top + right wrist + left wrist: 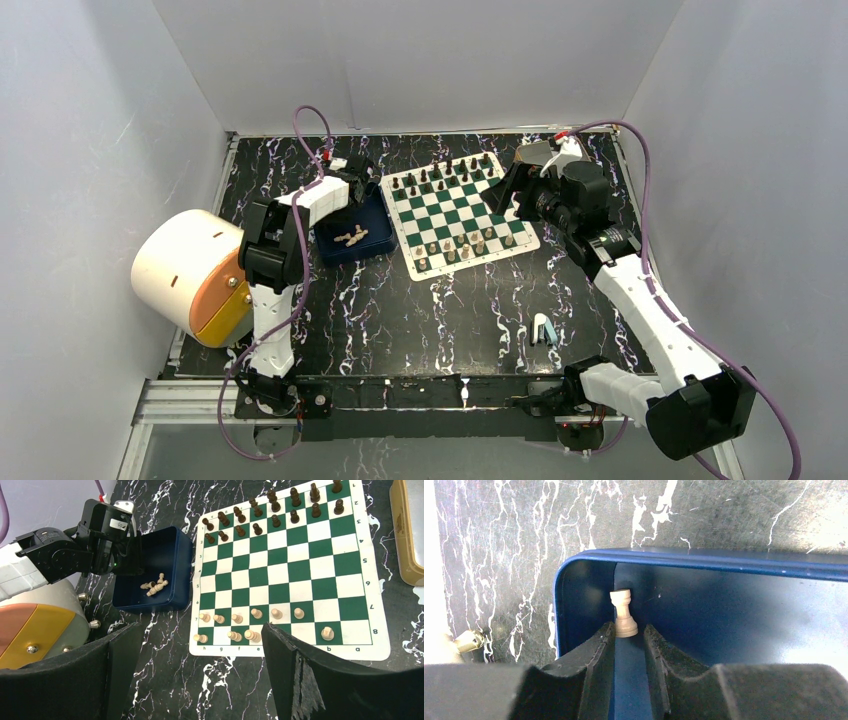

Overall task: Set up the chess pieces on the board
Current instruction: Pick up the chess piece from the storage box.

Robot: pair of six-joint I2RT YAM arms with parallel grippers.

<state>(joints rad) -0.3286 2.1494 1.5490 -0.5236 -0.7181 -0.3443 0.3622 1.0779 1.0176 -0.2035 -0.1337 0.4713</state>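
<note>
The left gripper [629,641] is down inside the blue tray [704,560], at its far left corner, and the move turns on a single cream rook [624,611] right at its tips. In the left wrist view the rook's base sits in the mouth of the gap between the two fingers. Its long axis runs in line with them, with the head pointing away toward the tray corner. Whether it stands on the tray floor or leans against the wall I cannot tell. The jaws are parted only a little, slightly wider than the base, with a sliver of space on the right side, so the rook looks framed but not yet pinched.

The other loose cream pieces [156,586] lie in a heap in the middle of the tray, apart from this one. The board [380,650] lies on the desk [420,320] just to the right of the tray, with its near rows partly filled.

The right gripper [200,630] hangs spread wide over the board's right edge, holding nothing. The left arm is much the nearer to the rook.
</note>
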